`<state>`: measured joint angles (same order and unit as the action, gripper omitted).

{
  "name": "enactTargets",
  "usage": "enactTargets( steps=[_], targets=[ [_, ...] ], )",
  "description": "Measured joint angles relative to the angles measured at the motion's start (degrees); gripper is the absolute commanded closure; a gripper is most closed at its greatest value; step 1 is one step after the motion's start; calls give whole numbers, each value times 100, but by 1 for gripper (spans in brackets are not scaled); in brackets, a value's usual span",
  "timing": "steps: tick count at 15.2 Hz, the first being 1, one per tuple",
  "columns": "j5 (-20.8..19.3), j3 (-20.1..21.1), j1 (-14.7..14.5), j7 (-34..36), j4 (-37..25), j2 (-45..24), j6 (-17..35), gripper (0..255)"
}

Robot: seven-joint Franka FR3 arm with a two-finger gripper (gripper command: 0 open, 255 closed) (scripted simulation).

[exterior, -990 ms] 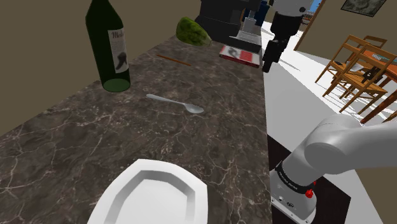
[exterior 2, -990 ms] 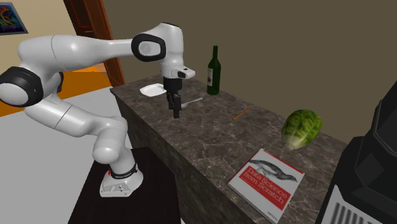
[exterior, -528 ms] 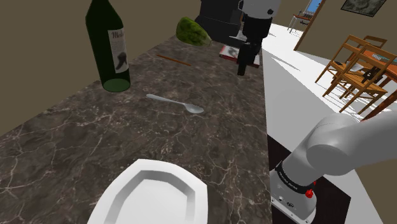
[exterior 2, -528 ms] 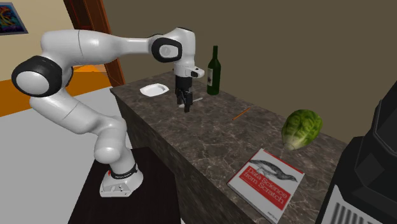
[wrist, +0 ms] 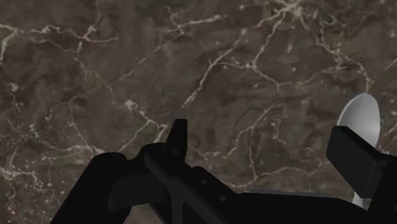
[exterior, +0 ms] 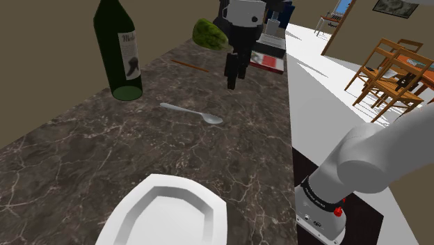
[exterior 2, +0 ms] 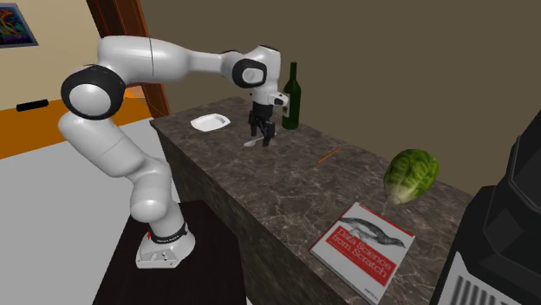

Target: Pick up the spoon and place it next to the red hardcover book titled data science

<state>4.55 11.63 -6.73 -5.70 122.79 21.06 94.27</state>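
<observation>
Shoulder view first: my tool (exterior: 231, 82) hangs above the dark marbled counter (exterior: 76, 153), fingers pointing down. The spoon (exterior: 192, 113) lies flat on the stone nearer the camera, clear of the fingertips, its bowl toward the view's right. A dark green bottle (exterior: 119, 49) stands upright to the spoon's left, and a white plate (exterior: 167, 212) sits at the near end. Far back I see a green leafy head (exterior: 211, 33), a thin orange stick (exterior: 189, 65) and the red book (exterior: 271, 64), partly behind my arm. Over to the second exterior view: the tool (exterior 2: 263, 137) is low over the counter (exterior 2: 286, 186), near the bottle (exterior 2: 292, 97). The spoon (exterior 2: 252, 143) is just beside it, on the side of the plate (exterior 2: 211, 122). The red book (exterior 2: 364, 238) lies flat at the near end of the counter, well apart from the spoon and close to the leafy head (exterior 2: 410, 173). Wrist view now: my tool (wrist: 264, 149) is wide open and grips nothing. Its two fingers (wrist: 353, 156) stand apart with just bare counter (wrist: 95, 76) between them. The spoon (wrist: 359, 118) shows its pale bowl just beyond one finger, partly hidden by it and outside the gap.
</observation>
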Motion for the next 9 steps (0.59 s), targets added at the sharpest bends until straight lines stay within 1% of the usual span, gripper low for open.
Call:
enactTargets(
  steps=[2, 9],
  targets=[
    [120, 118, -102, 34, -107, -259, 127, 0],
    [339, 500, -401, 134, -1127, -1525, 306, 0]
  ],
)
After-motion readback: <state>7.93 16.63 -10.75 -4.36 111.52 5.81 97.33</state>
